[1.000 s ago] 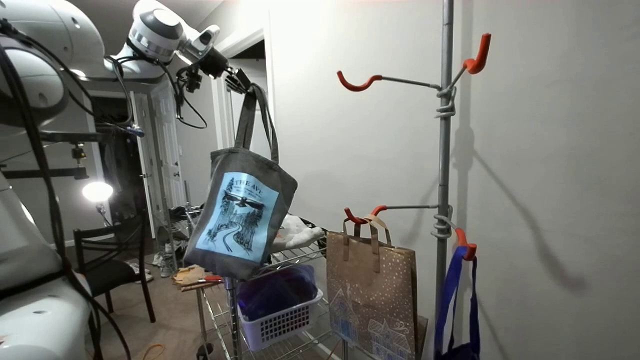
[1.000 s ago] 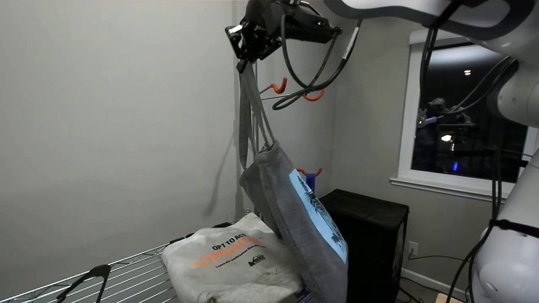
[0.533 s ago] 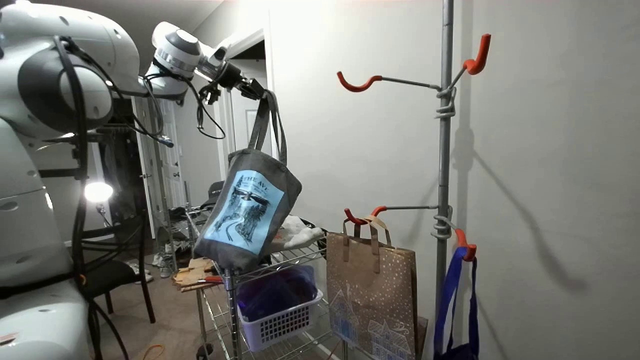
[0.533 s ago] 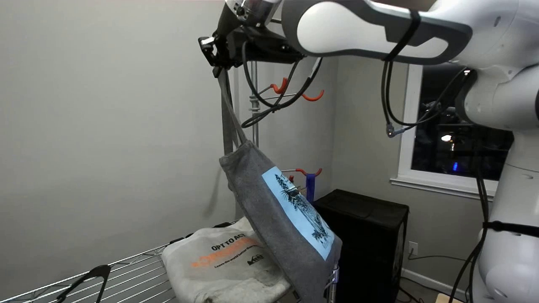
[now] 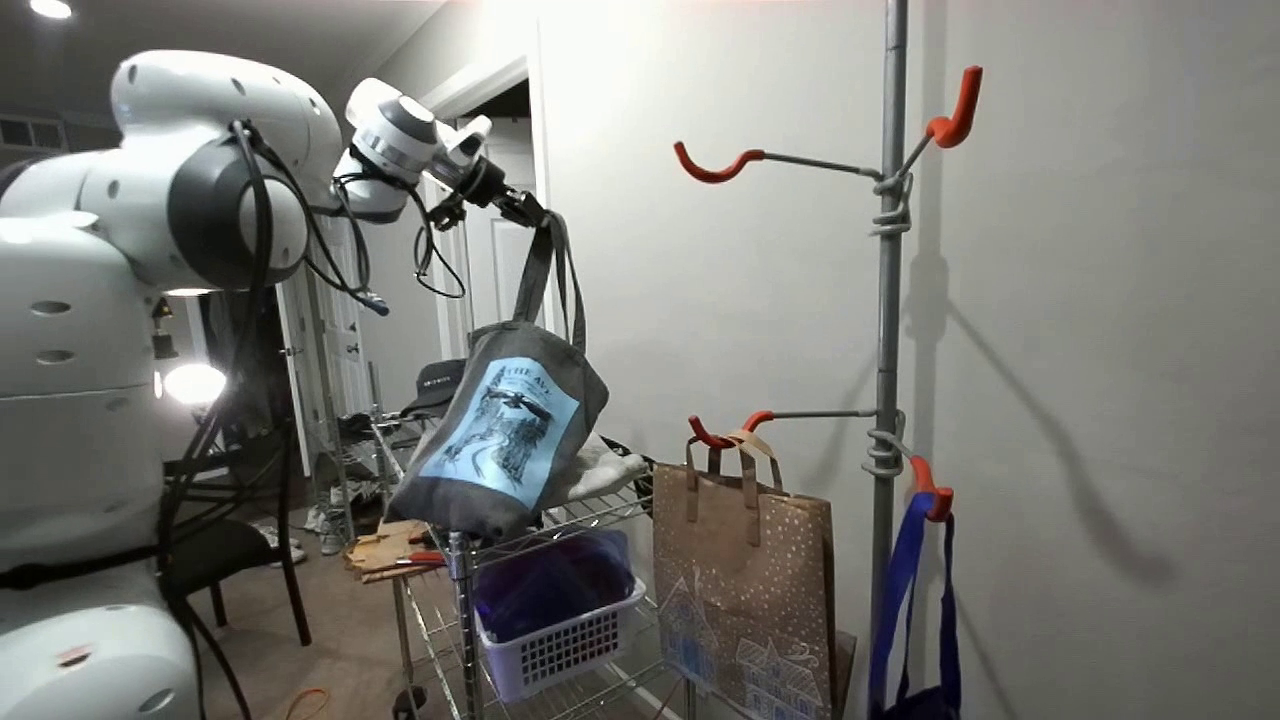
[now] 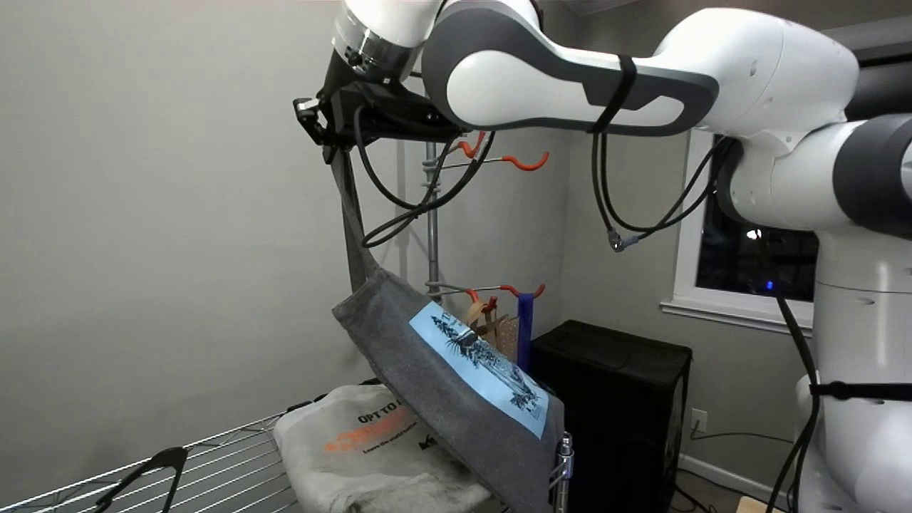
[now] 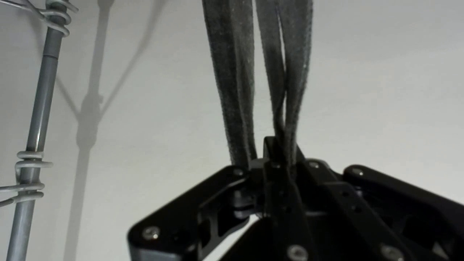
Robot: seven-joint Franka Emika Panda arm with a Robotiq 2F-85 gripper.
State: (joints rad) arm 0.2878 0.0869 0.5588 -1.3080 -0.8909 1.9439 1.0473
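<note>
A dark grey tote bag (image 5: 565, 375) with a light blue printed panel hangs tilted below my gripper (image 5: 541, 216) in both exterior views. The jaws are shut on its long straps (image 7: 228, 61), which run up out of the wrist view. One pair of strap lengths enters between the fingers; the other passes behind a finger, so its end is hidden. In an exterior view the tote bag (image 6: 427, 385) slants over a white folded sack (image 6: 356, 449), its lower part at the shelf corner. Whether it rests on them I cannot tell for certain.
A metal pole (image 5: 888, 320) carries red-tipped hooks, two upper (image 5: 715, 172) without bags. A brown paper bag (image 5: 745, 590) and a blue-strapped bag (image 5: 905, 580) hang lower. A wire shelf (image 6: 235, 463) with a white basket (image 5: 565, 650), a chair and a black cabinet (image 6: 620, 399) stand around.
The arm has extended, carrying the tote bag towards the doorway wall and lower: rightward and down in an exterior view, leftward and down in the opposite one. The bag tilts more; the grip is unchanged.
</note>
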